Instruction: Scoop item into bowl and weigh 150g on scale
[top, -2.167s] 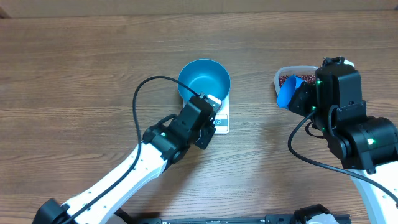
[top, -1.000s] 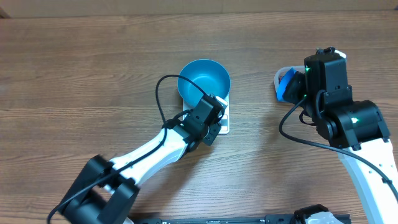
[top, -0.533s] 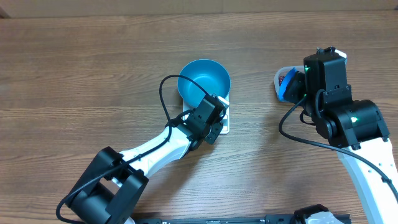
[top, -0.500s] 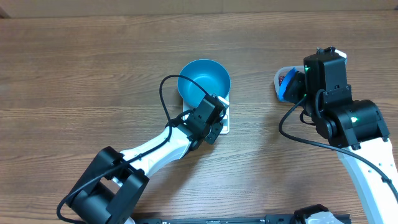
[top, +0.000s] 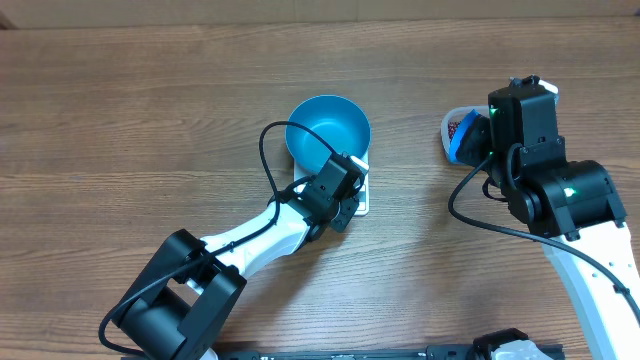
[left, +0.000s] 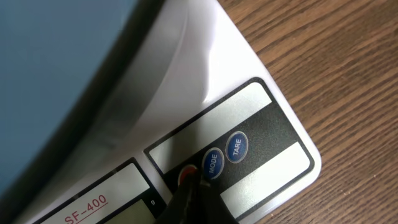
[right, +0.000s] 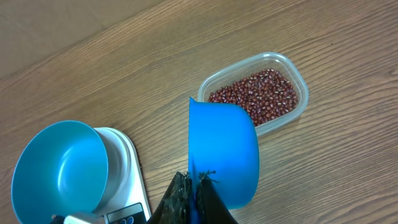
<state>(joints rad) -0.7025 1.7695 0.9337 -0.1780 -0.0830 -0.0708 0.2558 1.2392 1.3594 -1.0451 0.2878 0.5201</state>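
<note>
Overhead: we see the bowl (top: 328, 130) sitting on the scale (top: 361, 190) at mid-table (top: 120, 120). The left gripper (top: 340, 192) is over the scale's front part, and its tips are hidden under the wrist here. On the right side, the right gripper (top: 478, 142) holds the scoop (top: 458, 146) just beside the tub (top: 450, 120). A patch of beans (top: 457, 127) shows in the tub, which is mostly covered by the arm. Bowl and tub are well apart.

Left wrist: we get a close look at the scale's front panel. The left gripper (left: 193, 190) has its tips pinched together with nothing between them. They come down on the red button (left: 186, 175), right next to the MODE button (left: 213, 163), and the TARE button (left: 237, 147) is just beyond that. The bowl's blue wall fills the upper left and overhangs the white platform. Bare wood shows on the right.

Right wrist: the right gripper (right: 194, 191) is clamped on the scoop's handle end. The scoop cup stands upright in front of the camera, and we can't tell if anything is in it. Behind it the clear tub holds the beans as one maroon layer. At lower left the bowl sits on the scale, and we see only blue inside it. The scoop is between bowl and tub in this view, with its top edge overlapping the tub's near rim.
</note>
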